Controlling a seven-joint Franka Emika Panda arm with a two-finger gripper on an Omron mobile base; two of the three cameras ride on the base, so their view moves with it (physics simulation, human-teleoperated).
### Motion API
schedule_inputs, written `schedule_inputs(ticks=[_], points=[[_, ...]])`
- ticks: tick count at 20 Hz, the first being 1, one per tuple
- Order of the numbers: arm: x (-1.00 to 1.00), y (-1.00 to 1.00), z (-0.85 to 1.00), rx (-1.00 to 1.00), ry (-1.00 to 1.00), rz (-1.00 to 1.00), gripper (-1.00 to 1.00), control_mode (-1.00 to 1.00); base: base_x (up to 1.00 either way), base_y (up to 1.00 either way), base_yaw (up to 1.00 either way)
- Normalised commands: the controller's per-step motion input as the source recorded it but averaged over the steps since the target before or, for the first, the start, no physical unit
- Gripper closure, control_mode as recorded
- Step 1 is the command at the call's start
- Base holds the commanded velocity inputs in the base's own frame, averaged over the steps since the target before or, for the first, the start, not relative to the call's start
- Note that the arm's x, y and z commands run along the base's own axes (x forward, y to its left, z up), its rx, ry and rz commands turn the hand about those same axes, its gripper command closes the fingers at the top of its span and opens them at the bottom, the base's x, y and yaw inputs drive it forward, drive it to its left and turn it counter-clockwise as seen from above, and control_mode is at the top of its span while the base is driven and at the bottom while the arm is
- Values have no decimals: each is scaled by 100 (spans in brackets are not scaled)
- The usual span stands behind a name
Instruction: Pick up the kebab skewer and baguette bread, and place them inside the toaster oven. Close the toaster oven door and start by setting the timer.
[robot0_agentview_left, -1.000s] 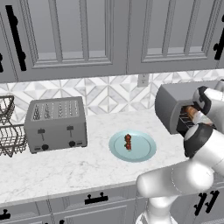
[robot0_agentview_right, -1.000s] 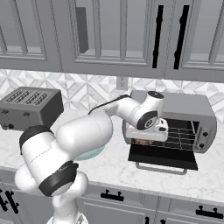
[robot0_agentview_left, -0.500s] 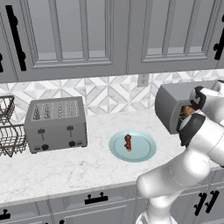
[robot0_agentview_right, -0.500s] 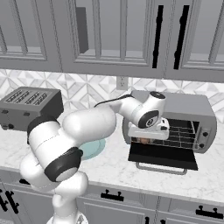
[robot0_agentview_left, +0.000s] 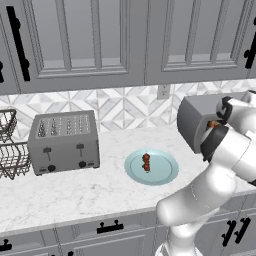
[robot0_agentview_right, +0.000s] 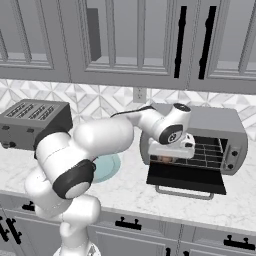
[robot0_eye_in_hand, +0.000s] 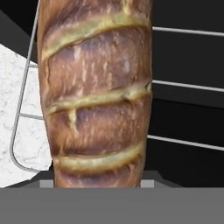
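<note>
Pincer (robot0_agentview_right: 172, 150) w/ baguette bread (robot0_eye_in_hand: 94, 92) over oven rack (robot0_eye_in_hand: 183, 83).

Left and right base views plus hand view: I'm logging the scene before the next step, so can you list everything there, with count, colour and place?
baguette bread: one, golden-brown, over the wire rack at the toaster oven's mouth, filling the hand view
kebab skewer: one, red and dark brown, on the plate
plate: one, teal, mid-counter
toaster oven: one, dark grey, right end of the counter
toaster oven door: one, black, folded down open
wire rack: one, silver, inside the oven
slot toaster: one, lighter grey, left of the plate
wire basket: one, dark, far left
wall outlet: one, on the tiled backsplash
upper cabinets: grey, black handles
robot arm: white, reaching into the oven
</note>
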Motion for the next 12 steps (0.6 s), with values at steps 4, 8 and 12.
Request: schedule_inputs(ticks=[4,8,12], points=[[0,0,0,0,-1,0,-100,-100,0,0,0],[-38,1,2,0,-7,0,-100,-100,0,0,0],[-28,8,31,0,-8,0,-100,-100,0,0,0]])
